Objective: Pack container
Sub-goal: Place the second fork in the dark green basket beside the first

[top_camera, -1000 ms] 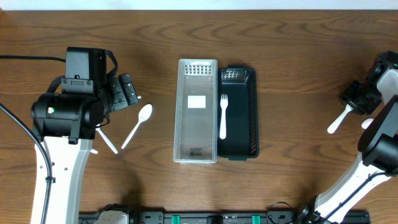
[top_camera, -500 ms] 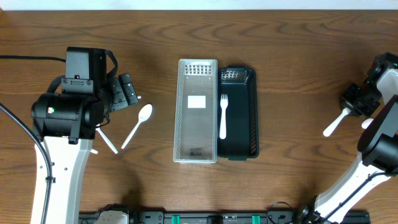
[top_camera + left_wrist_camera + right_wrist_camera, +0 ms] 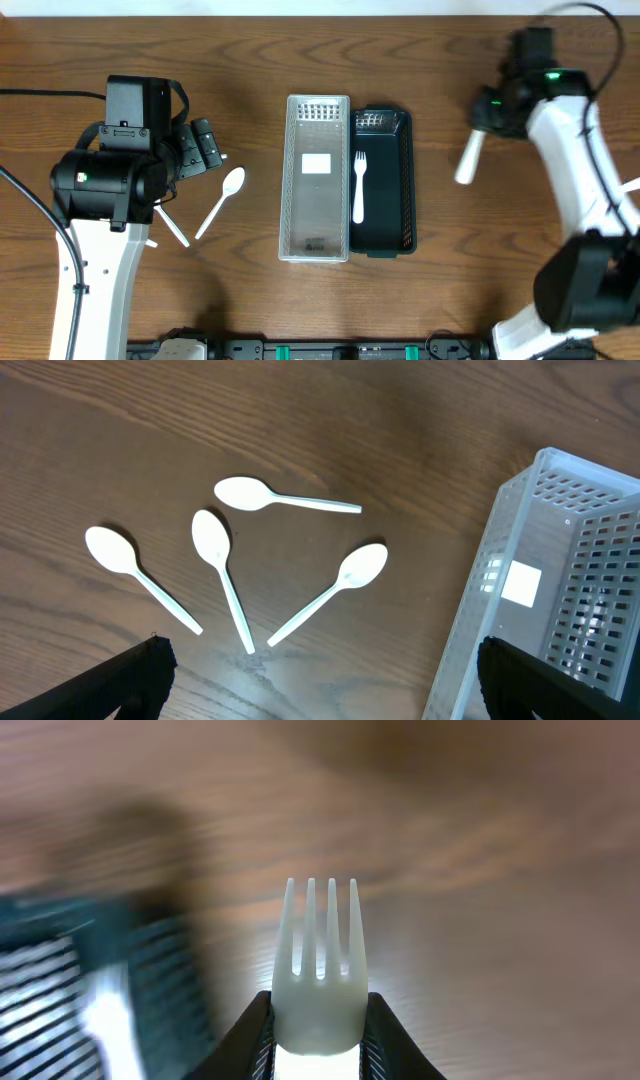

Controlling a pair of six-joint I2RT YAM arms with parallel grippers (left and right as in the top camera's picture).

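Dark green oblong slotted plastic container (image 3: pixel 385 215): lies flat on the brown wood-grain table (image 3: pixel 450 290), its long side touching the right flank of the clear oblong perforated plastic container (image 3: pixel 318 178), both open side up; holds one white plastic fork (image 3: pixel 358 187) lying lengthwise, tines toward the far end

Clear oblong perforated plastic container, landmark: middle of the table; a pale rectangular patch shows through its floor; nothing else seen inside

Second white plastic fork (image 3: pixel 468 160): well to the right of the landmark and beyond the dark green container, tilted, clear of both; pinched at the head end by the right gripper (image 3: pixel 320 1038), jaws narrow and pressed on either side of it, tines pointing away from the wrist camera; that view is blurred, with the dark container smeared at its left edge

Left gripper (image 3: pixel 208 147): to the left of the landmark, jaws spread wide, nothing between them

Four white plastic spoons, loose on the table left of the landmark, none touching it: nearest spoon (image 3: pixel 330 590), slanted; upper spoon (image 3: pixel 285 498), roughly level; middle spoon (image 3: pixel 222 575); outermost spoon (image 3: pixel 140 577); the handle ends of the nearest and middle spoons almost meet
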